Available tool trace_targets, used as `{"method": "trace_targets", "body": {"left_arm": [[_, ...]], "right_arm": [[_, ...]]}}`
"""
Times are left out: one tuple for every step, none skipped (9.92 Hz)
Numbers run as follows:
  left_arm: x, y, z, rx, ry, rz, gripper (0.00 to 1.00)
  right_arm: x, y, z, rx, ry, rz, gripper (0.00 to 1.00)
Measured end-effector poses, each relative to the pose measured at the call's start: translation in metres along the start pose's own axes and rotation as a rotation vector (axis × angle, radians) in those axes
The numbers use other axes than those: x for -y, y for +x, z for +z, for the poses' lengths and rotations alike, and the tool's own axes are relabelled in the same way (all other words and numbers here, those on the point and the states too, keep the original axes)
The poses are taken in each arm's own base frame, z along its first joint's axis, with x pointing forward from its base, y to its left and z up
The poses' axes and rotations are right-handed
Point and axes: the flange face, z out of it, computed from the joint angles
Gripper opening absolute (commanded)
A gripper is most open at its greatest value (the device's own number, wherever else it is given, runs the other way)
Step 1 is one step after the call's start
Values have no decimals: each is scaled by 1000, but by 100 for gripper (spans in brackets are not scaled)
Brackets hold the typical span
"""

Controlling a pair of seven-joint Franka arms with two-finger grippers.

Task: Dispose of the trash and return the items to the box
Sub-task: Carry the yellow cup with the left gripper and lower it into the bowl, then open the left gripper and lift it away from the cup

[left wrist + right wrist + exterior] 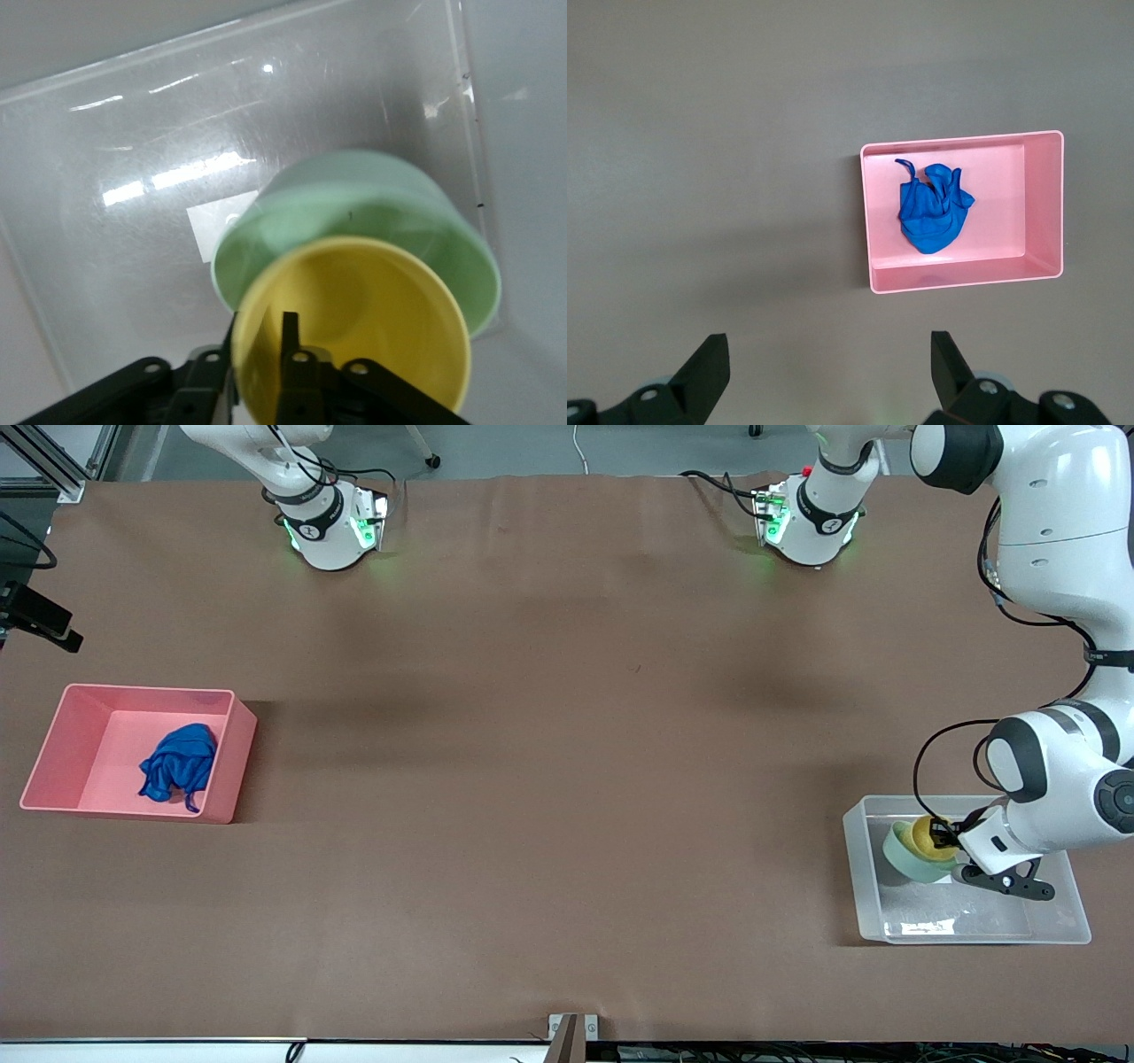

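Observation:
My left gripper (953, 849) is down inside the clear box (966, 917), at the left arm's end of the table. It is opening at the rim of the yellow cup (930, 834), one finger inside and one outside (260, 320). The yellow cup (372, 328) is tilted and lies against the mint-green bowl (905, 855), which also shows in the left wrist view (354, 199) over the box base (133, 133). The blue wad (180, 766) lies in the pink bin (53, 744). My right gripper (828, 341) is open and empty, high over the table, with the wad (930, 212) below.
The pink bin (1045, 204) stands at the right arm's end of the table. A white square sticker (208, 232) is on the clear box's base. Brown tabletop lies between the two containers. The arm bases stand along the table's edge farthest from the front camera.

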Motion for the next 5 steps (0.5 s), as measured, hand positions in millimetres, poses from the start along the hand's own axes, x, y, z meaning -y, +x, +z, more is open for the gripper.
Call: {"method": "trace_targets", "body": {"left_arm": [[0, 2, -3, -7, 3, -4, 46], [1, 3, -5, -10, 4, -6, 46], [1, 4, -7, -14, 6, -5, 46], [2, 7, -13, -28, 11, -4, 55], [2, 12, -26, -51, 19, -3, 76]], "right_arm": [[0, 0, 0, 1, 0, 0, 100], [0, 0, 0, 2, 0, 0, 100], [0, 0, 0, 2, 0, 0, 100], [0, 0, 0, 2, 0, 0, 100], [0, 0, 0, 2, 0, 0, 100]]}}
